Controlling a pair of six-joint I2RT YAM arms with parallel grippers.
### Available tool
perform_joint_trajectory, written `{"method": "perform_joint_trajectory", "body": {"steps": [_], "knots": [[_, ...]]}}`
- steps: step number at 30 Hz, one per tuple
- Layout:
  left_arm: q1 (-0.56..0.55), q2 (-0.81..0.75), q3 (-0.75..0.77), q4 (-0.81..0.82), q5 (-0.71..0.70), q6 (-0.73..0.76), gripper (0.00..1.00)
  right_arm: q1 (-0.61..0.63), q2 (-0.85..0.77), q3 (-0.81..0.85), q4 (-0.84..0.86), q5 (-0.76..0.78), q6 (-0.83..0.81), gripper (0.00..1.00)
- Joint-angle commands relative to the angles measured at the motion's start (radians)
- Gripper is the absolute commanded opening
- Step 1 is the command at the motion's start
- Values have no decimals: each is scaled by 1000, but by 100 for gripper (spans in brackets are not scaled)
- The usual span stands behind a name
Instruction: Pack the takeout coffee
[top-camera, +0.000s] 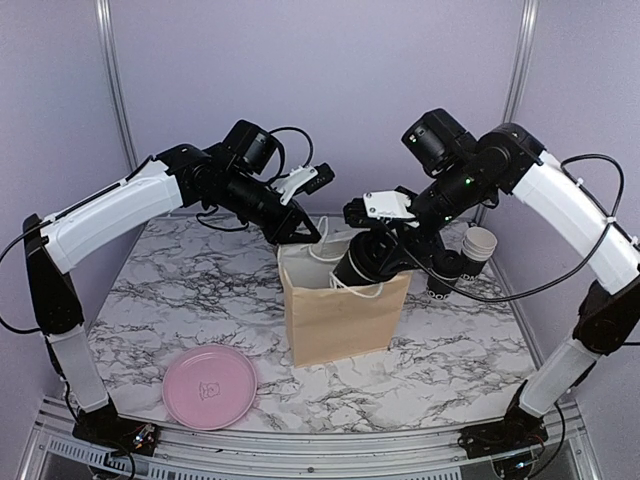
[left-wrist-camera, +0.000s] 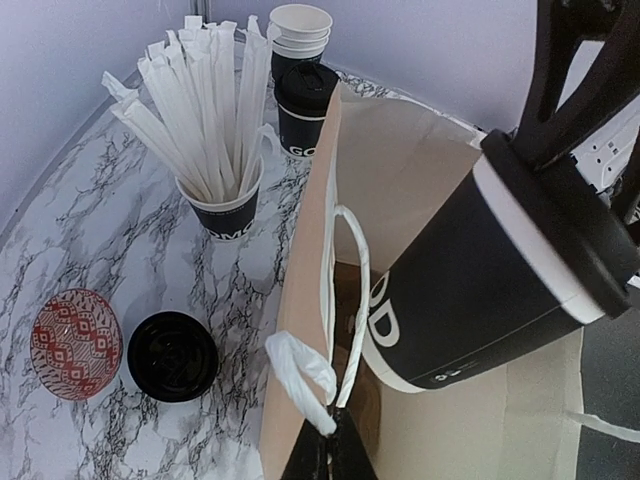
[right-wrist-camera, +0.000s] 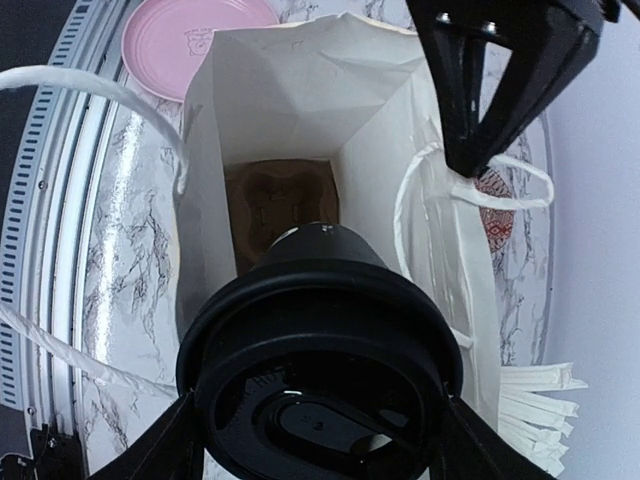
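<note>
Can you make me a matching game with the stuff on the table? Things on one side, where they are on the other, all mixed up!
Things:
1. lidded coffee cup
2. pink plate
3. straws
4. loose black lid

Places:
A. standing in a black cup
B. beside the red patterned dish
C. in the right claw, at the paper bag mouth
D. near left part of the table

Pairs: 1-C, 2-D, 3-A, 4-B

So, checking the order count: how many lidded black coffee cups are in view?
2. One lidded cup is tilted over the open paper bag, in the right gripper; the second cup stands on the table beside the stacked empty cups. The bag's inside is partly hidden.
</note>
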Motion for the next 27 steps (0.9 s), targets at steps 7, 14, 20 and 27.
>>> {"method": "perform_joint_trajectory", "body": {"steps": [7, 14, 20, 27], "knots": [[-78, -72, 23, -36, -100, 58, 0, 167, -17, -108, -25, 263, 32, 45], [-152, -100, 70, -58, -218, 53, 61, 253, -80, -177, -26, 307, 114, 43], [-170, -192, 82, -53, -212, -3, 73, 275, -130, -235, -25, 239, 148, 42], [-163, -261, 11, 24, -308, -20, 77, 329, -192, -381, -19, 257, 125, 41]]}}
